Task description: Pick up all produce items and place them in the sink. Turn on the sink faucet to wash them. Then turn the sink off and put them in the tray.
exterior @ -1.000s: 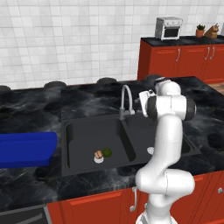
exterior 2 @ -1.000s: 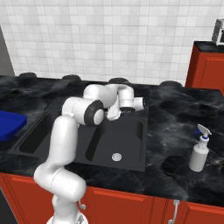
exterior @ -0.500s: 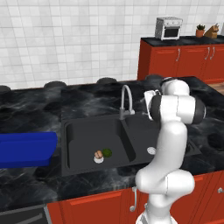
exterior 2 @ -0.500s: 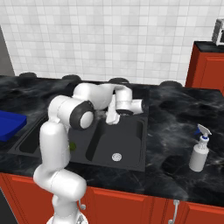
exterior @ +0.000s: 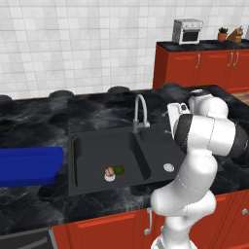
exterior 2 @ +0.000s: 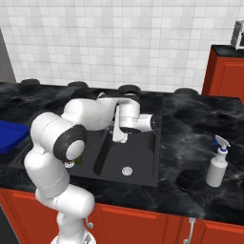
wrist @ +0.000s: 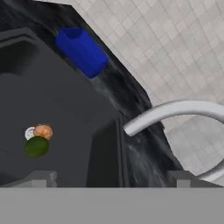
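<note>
Both produce items lie together in the left basin of the black sink (exterior: 87, 146): a tan-brown lumpy piece (exterior: 110, 171) on the drain and a dark green ball (exterior: 119, 169) touching it. In the hand view they are the tan piece (wrist: 43, 130) and green ball (wrist: 36, 146). The silver sink faucet (exterior: 141, 109) rises behind the divider; its spout (wrist: 175, 111) arches across the hand view. My gripper (wrist: 111, 178) is open and empty, hovering just right of the faucet, above the sink. The blue tray (exterior: 29, 165) rests on the counter left of the sink.
A white spray bottle (exterior 2: 217, 167) stands on the counter right of the sink. Round stool seats (exterior: 119, 90) line the far side of the black marble counter. Red cabinets with a toaster oven (exterior: 187, 30) stand at the far right.
My arm has twisted, the elbow swinging out toward the front. The hand has drifted slightly right beside the faucet. The produce has not moved.
</note>
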